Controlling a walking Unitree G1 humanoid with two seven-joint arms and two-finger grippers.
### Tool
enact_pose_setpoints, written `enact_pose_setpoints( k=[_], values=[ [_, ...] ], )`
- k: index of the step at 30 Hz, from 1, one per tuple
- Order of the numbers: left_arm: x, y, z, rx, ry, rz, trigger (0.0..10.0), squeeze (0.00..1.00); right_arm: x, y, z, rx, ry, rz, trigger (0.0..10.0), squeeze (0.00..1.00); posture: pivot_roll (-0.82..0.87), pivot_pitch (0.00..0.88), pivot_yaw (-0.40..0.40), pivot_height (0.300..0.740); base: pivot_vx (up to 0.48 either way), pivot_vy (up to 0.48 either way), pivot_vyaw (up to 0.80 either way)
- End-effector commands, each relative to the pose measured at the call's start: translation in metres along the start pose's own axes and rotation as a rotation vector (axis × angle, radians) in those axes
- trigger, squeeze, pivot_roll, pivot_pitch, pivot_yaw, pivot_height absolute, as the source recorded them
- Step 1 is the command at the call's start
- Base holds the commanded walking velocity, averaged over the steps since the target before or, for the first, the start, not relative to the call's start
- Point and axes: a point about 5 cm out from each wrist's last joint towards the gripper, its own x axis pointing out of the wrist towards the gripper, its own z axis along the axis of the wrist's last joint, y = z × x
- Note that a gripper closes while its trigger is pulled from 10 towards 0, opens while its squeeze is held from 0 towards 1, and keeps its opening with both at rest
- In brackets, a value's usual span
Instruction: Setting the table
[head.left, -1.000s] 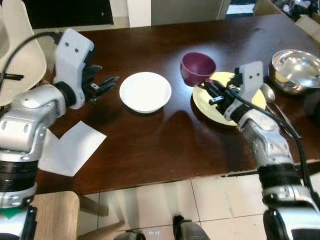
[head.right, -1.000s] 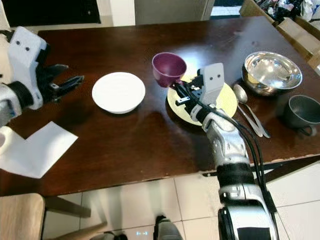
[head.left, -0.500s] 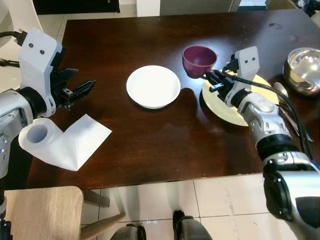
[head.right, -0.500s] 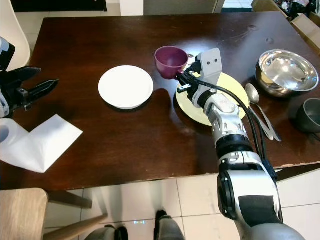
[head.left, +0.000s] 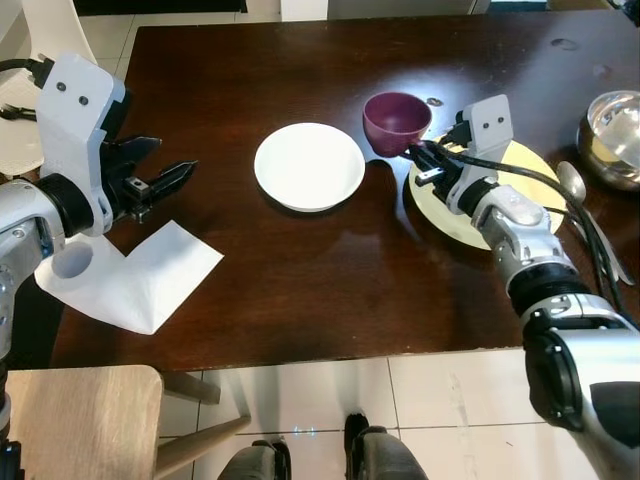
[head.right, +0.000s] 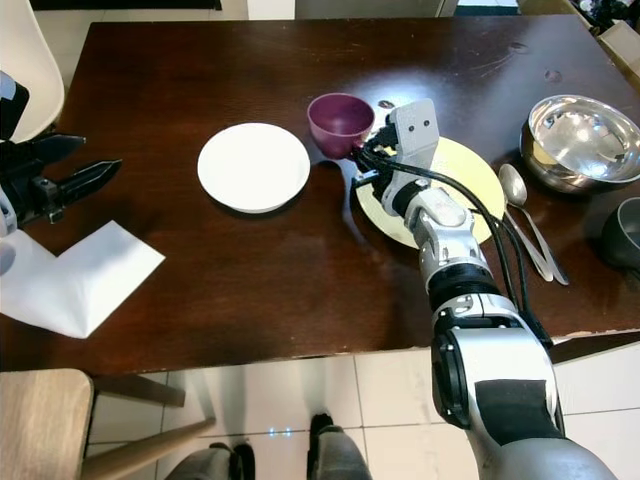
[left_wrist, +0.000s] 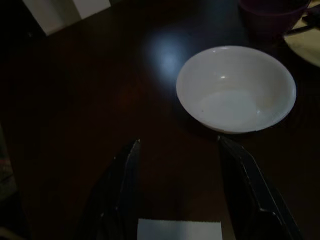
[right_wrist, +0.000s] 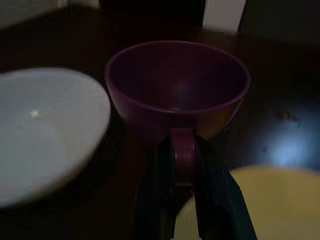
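R gripper (head.right: 368, 160) clamped on purple cup (head.right: 340, 123) handle, L gripper (head.left: 165, 180) apart, idle; keep cup level, set down clear of white bowl (head.right: 253, 166).

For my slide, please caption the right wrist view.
Right pincer clamps the handle of the purple plastic cup beside the white bowl.

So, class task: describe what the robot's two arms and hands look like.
Both arms are silver metal with black joint rings. Each wrist carries a white boxy housing, with black cables alongside. The left hand and right hand each have two long black fingers.
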Motion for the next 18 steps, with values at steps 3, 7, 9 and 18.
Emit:
enact_pose_setpoints(
  k=[3, 7, 9, 18],
  values=[
    [0.009, -0.011, -0.006, -0.022, -0.006, -0.028, 10.0, 0.00, -0.001, 0.012, 0.014, -0.046, -0.127, 0.016, 10.0, 0.00, 0.10, 0.197, 0.064, 0.740, 0.000, 0.000, 0.00],
    [0.021, -0.016, -0.005, -0.036, -0.028, -0.052, 10.0, 0.00, -0.014, 0.025, 0.015, -0.054, -0.190, -0.006, 10.0, 0.00, 0.07, 0.188, 0.069, 0.740, 0.000, 0.000, 0.00],
    [0.033, -0.021, -0.003, -0.048, -0.047, -0.077, 10.0, 0.00, -0.030, 0.040, 0.015, -0.064, -0.223, -0.021, 10.0, 0.00, 0.02, 0.181, 0.087, 0.740, 0.000, 0.000, 0.00],
    [0.063, -0.036, -0.001, -0.080, -0.087, -0.142, 10.0, 0.00, -0.076, 0.076, 0.030, -0.121, -0.258, -0.053, 10.0, 0.00, -0.06, 0.169, 0.114, 0.740, 0.000, 0.000, 0.00]
  ],
)
